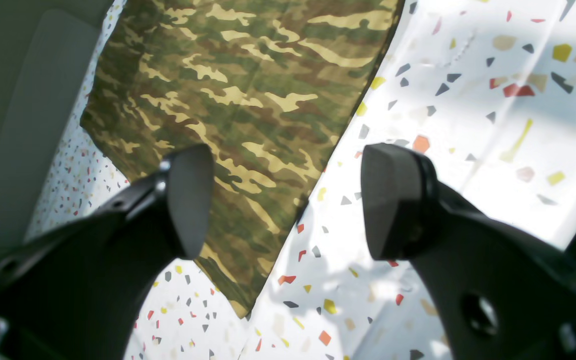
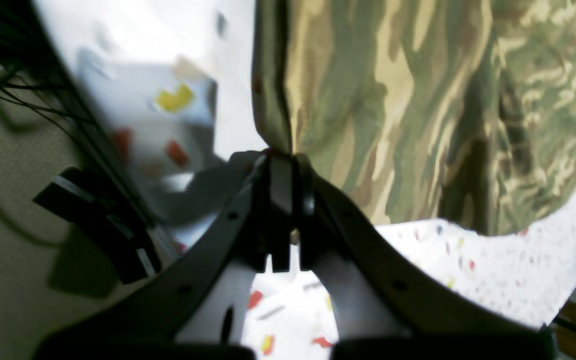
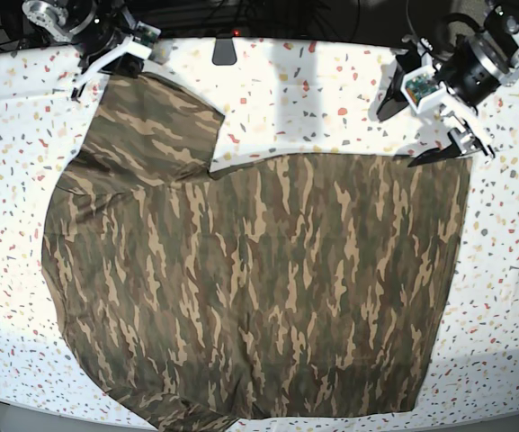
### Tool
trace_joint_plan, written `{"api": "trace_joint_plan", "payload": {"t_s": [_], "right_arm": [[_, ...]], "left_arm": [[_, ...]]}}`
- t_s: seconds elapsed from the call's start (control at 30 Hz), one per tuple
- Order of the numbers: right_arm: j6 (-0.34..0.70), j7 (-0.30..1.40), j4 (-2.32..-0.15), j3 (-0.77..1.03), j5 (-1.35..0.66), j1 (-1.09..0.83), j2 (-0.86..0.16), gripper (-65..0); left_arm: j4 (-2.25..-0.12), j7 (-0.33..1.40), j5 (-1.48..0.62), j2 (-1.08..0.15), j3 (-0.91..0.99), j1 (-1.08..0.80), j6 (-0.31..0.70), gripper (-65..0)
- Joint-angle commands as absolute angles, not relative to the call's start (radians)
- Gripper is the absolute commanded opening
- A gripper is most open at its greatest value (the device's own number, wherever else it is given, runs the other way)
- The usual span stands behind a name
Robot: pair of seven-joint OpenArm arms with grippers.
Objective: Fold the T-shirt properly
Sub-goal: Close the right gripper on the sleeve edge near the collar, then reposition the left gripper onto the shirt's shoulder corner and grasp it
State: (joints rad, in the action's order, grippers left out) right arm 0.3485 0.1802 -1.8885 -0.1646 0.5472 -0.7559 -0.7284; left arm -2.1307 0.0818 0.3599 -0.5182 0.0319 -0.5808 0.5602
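Note:
The camouflage T-shirt lies spread flat on the speckled white table, with one sleeve pointing to the back left. My right gripper is at that sleeve's far corner. In the right wrist view it is shut on the shirt's edge. My left gripper hovers over the shirt's back right corner. In the left wrist view it is open and empty, with the shirt corner lying below and between the fingers.
Cables and dark gear line the table's back edge. A small black object sits at the back middle. A black labelled part and cables hang off the table's edge beside my right gripper.

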Motion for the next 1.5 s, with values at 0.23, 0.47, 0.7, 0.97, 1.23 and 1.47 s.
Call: {"api": "trace_joint_plan", "payload": {"t_s": [0.23, 0.47, 0.7, 0.97, 1.23, 1.47], "right_arm": [[0.328, 0.202, -1.9, -0.184, 0.547, -0.759, -0.74, -65.0], [0.314, 0.215, -1.9, -0.184, 0.547, -0.759, -0.739, -65.0], [0.314, 0.215, -1.9, -0.184, 0.546, -0.759, -0.739, -65.0], [0.313, 0.217, -1.9, -0.184, 0.546, -0.759, -0.739, -65.0], [0.314, 0.218, -1.9, -0.184, 0.546, -0.76, -0.739, -65.0], [0.31, 0.218, -1.9, -0.184, 0.547, -0.759, -0.739, -65.0]], "left_arm": [[-1.992, 0.079, 0.393, -0.575, 0.037, -0.463, 0.546, -20.4], [-1.777, 0.081, 0.398, -0.674, 0.037, -0.367, 0.545, -20.4], [-1.702, 0.078, 0.479, -0.717, -0.036, -0.315, 0.514, -20.4], [-1.695, 0.078, 0.666, -0.785, -0.193, -0.296, 0.385, -21.8], [-1.689, 0.078, 0.666, -0.784, -0.25, -0.258, 0.385, -26.9], [-1.48, 0.054, 0.666, -0.759, -0.25, -0.217, 0.385, -26.9]]}}
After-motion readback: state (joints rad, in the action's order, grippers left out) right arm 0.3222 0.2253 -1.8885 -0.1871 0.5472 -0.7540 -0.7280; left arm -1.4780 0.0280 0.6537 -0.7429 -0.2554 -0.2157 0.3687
